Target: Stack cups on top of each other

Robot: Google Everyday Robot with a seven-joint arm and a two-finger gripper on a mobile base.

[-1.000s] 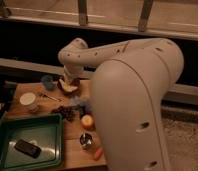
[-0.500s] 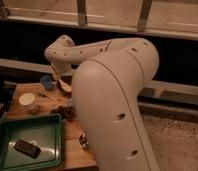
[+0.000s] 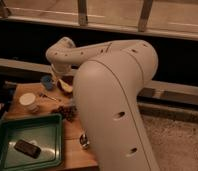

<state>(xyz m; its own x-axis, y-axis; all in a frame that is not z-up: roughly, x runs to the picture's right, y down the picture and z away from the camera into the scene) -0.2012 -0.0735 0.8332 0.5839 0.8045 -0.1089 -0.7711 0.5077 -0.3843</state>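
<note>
The small light-blue cup (image 3: pixel 46 81) stands upright at the back of the wooden table (image 3: pixel 22 90). The white cup (image 3: pixel 28 101) stands apart from it, nearer and to the left, just behind the green tray. My gripper (image 3: pixel 56 80) hangs down from the arm's wrist right beside the blue cup, on its right, and is partly hidden by the arm. The large white arm (image 3: pixel 112 100) fills the right half of the view and hides the table's right side.
A reddish bowl (image 3: pixel 66 86) sits just right of the gripper. A green tray (image 3: pixel 42 125) at the front left holds a dark block (image 3: pixel 27 148). A dark clump (image 3: pixel 68 112) and a thin stick (image 3: pixel 49 96) lie mid-table. A shiny metal cup (image 3: pixel 84 142) peeks out by the arm.
The arm has swung left, now covering the table's right part. The gripper end has moved closer to the blue cup. The cups have not moved.
</note>
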